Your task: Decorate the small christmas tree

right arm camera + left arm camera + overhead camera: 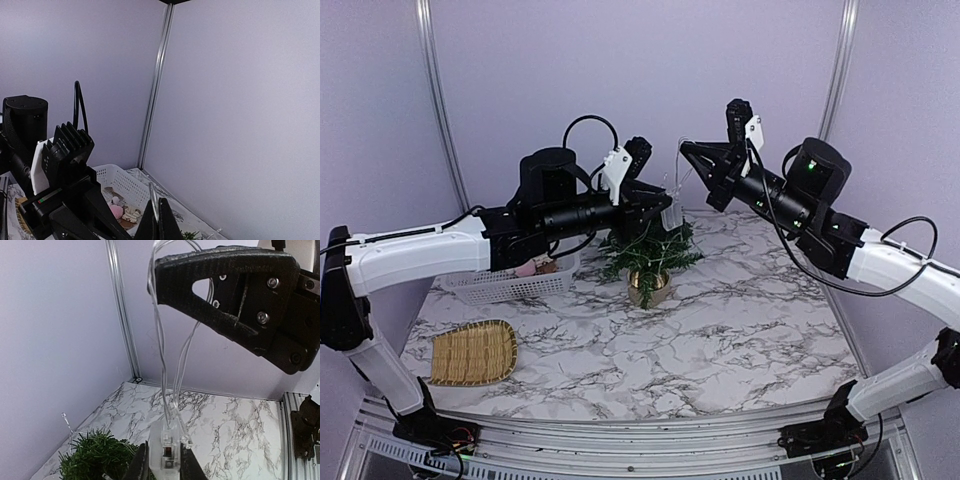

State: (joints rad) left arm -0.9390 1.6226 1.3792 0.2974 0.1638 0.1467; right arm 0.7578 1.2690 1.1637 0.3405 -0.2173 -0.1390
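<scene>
The small Christmas tree stands in its tan pot mid-table; its green top shows in the left wrist view. My left gripper is shut on a clear plastic battery box of a light string, above the tree. Thin clear wires rise from the box to my right gripper, which is shut on the wire higher up, right of the left gripper. The right gripper's black finger fills the top of the left wrist view.
A white perforated basket with pink and pale ornaments stands at the back left, behind my left arm. A flat woven tray lies at the front left. Walls close the back and sides.
</scene>
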